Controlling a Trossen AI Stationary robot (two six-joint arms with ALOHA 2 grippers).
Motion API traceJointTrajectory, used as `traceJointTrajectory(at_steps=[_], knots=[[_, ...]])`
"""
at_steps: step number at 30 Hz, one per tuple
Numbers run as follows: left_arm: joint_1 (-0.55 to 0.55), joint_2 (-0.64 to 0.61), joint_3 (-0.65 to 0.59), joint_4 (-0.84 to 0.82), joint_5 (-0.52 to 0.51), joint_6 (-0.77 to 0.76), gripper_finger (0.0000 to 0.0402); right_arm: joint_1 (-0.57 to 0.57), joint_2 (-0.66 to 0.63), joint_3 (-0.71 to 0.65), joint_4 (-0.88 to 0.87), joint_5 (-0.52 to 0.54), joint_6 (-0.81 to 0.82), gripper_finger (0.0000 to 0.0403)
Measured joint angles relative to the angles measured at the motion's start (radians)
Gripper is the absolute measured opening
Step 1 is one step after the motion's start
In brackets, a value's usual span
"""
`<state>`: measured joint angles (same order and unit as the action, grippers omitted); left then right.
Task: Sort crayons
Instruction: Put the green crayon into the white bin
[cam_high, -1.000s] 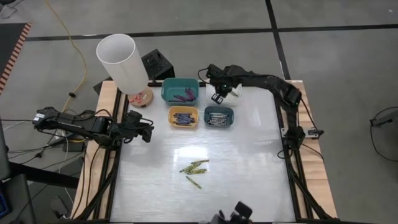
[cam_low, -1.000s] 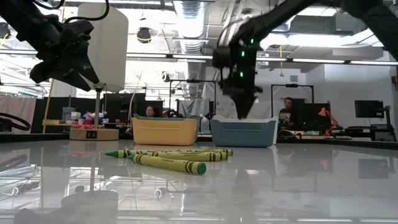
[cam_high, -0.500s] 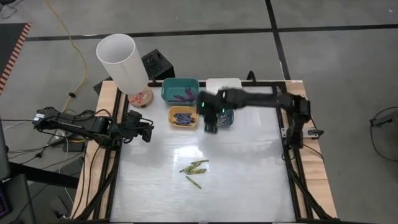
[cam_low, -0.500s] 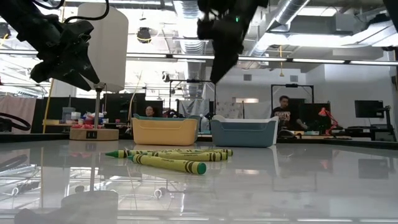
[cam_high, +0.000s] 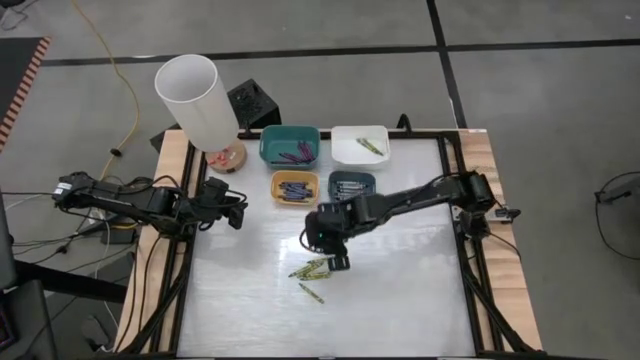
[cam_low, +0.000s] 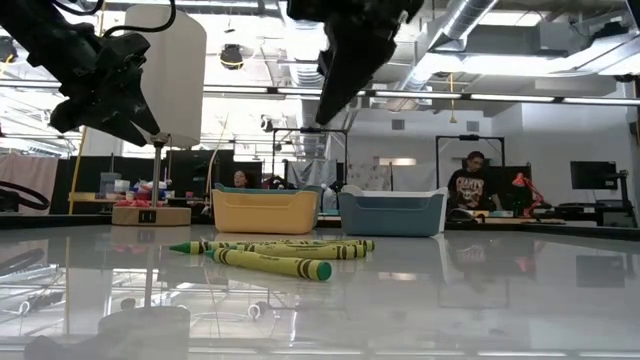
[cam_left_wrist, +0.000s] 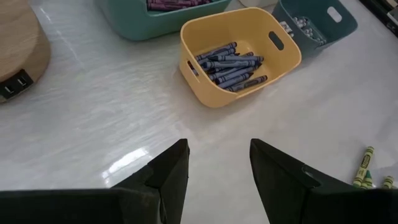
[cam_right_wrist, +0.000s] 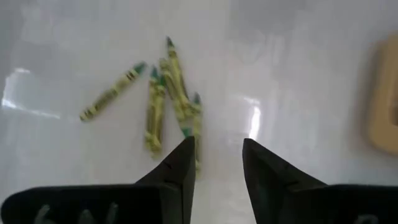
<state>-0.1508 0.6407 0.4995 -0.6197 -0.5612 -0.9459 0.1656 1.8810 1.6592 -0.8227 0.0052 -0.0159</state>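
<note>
Nearest the table's front edge, low in the centre of the overhead picture, the loose yellow-green crayons (cam_high: 313, 268) lie in a tight bunch on the glossy white tabletop (cam_high: 400, 280), with one stray (cam_high: 311, 292) just below them. The right gripper (cam_high: 333, 250) hangs over that bunch, its dark fingers (cam_right_wrist: 180, 163) parted a moderate way and empty. The crayons touch and overlap, so the fingers could close on two at once or nudge the others aside; round sticks on a slick surface would likely roll. From table height the bunch merges into one band, and I cannot count it.

At mid left, the left gripper (cam_high: 228, 213) waits with its fingers apart, holding nothing.

Farther back, the yellow plastic bin (cam_high: 294, 188) holds blue crayons and the grey-blue bin (cam_high: 352, 187) holds grey ones. Beyond them, the teal bin (cam_high: 290, 146) has purple ones and the white tray (cam_high: 360, 146) a yellow-green one, though the count there is hard to make out.
</note>
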Motion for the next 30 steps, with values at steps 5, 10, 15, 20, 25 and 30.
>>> traceJointTrajectory(at_steps=[5, 10, 15, 20, 25, 30], knots=[[0.0, 0.0, 0.0, 0.0, 0.006, 0.0, 0.016, 0.037, 0.07, 0.0, 0.004, -0.002, 0.021, 0.0128], [0.0, 0.001, 0.0, -0.003, 0.011, 0.001, 0.016, 0.05, 0.138, 0.0, -0.022, -0.004, 0.032, 0.0128], [0.0, 0.0, 0.0, -0.005, 0.02, 0.001, 0.016, 0.043, 0.212, 0.0, -0.036, -0.006, 0.042, 0.0128], [0.0, 0.001, 0.0, -0.004, 0.033, 0.003, 0.016, 0.041, 0.271, 0.005, -0.029, -0.006, 0.045, 0.0128], [0.0, 0.001, 0.0, -0.005, 0.032, 0.004, 0.016, 0.042, 0.292, 0.005, -0.024, 0.0, 0.052, 0.0119], [0.0, 0.0, 0.0, -0.01, 0.029, 0.004, 0.016, 0.036, 0.294, 0.004, -0.026, 0.035, 0.087, 0.0077]])
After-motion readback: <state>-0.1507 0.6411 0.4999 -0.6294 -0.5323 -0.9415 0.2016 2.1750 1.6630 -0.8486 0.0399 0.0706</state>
